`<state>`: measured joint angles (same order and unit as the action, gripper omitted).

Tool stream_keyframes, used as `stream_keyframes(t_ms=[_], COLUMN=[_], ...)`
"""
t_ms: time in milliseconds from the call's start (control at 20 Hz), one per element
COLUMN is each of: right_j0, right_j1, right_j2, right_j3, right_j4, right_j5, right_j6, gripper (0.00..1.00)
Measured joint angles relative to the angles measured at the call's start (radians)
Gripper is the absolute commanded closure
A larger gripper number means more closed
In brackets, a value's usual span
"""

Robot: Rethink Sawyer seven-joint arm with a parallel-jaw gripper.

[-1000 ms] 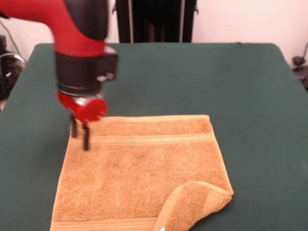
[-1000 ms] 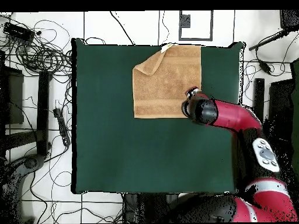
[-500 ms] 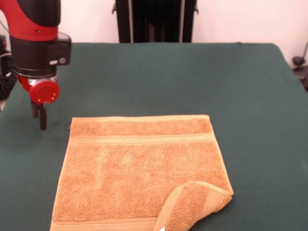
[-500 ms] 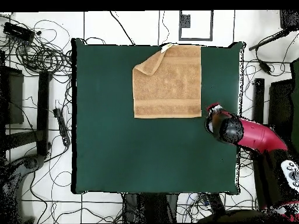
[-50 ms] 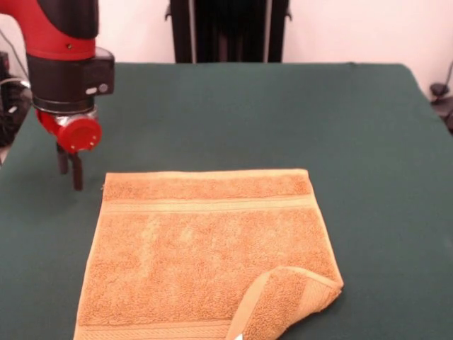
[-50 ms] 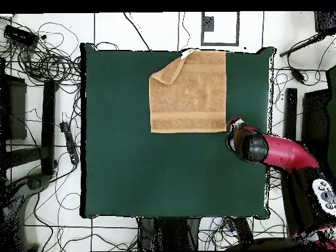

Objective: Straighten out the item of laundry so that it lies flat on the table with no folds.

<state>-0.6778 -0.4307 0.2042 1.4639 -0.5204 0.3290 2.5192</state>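
Observation:
The item of laundry (image 5: pixel 205 248), an orange-tan towel, lies on the green table (image 5: pixel 297 113) at the near middle of the front view. Its near right corner (image 5: pixel 290 297) is folded back over itself, and a small white tag (image 5: pixel 237 336) shows beside that fold. The other edges lie flat. My gripper (image 5: pixel 70 180) hangs just left of the towel's far left corner, a little above the cloth, open with nothing between its fingers. Seen from overhead, the towel (image 6: pixel 188 92) lies against the table's top edge and the gripper (image 6: pixel 231 123) is off its lower right corner.
In the overhead view, cables (image 6: pixel 39 59) and black stands (image 6: pixel 49 125) lie on the floor round the table. A dark stand (image 5: pixel 226 32) rises behind the table's far edge in the front view.
A second ago the gripper was over the towel's far left corner. It swung off to the left, clear of the cloth, then came back slightly toward the towel. The towel has not moved.

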Motion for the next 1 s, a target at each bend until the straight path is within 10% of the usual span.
stream_keyframes(t_ms=[1000], right_j0=[0.057], right_j1=[-0.143], right_j2=[0.011], right_j3=[0.024], right_j4=[-0.037], right_j5=[0.0], right_j6=[0.0], gripper=[0.0])
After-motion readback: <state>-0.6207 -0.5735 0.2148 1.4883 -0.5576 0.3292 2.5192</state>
